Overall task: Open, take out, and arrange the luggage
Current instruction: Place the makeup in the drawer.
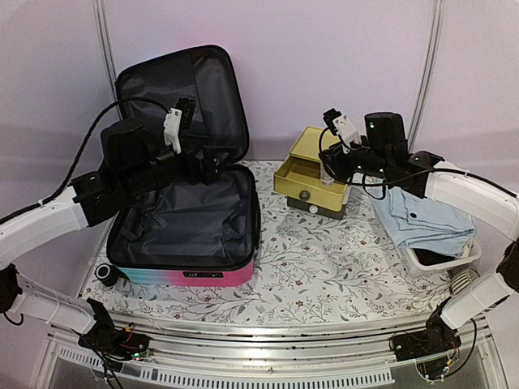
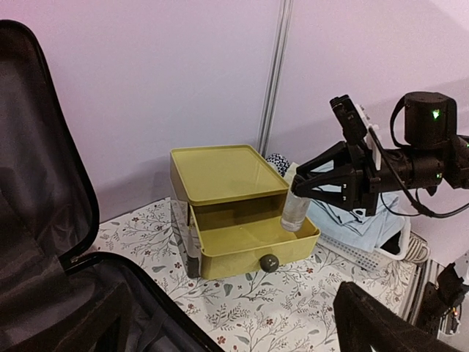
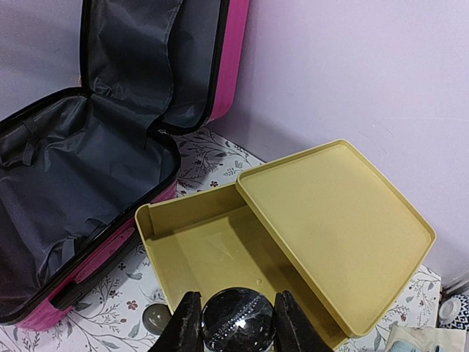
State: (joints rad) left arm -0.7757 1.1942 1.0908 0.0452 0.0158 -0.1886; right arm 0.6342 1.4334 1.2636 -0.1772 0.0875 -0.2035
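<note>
While the suitcase [image 1: 182,235] lies open and seemingly emptied on the left | right gripper [image 2: 299,189] pinches a small bottle [image 2: 293,214] over the open drawer [image 2: 242,238] | left gripper [image 1: 212,164] spread wide | arranging not yet done

One suitcase [image 1: 182,219], one drawer box [image 1: 312,146], one basket [image 1: 442,263], one bottle [image 2: 297,210], one cloth [image 1: 422,215].

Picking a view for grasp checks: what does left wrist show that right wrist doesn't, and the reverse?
Left wrist only: the right claw from the side, shut on a clear small bottle at the open drawer, and the white basket with blue cloth.
Right wrist only: the bottle's dark round top between the fingers, and the luggage pink shell.
Both: yellow drawer box, luggage lining, floral table cover.
</note>
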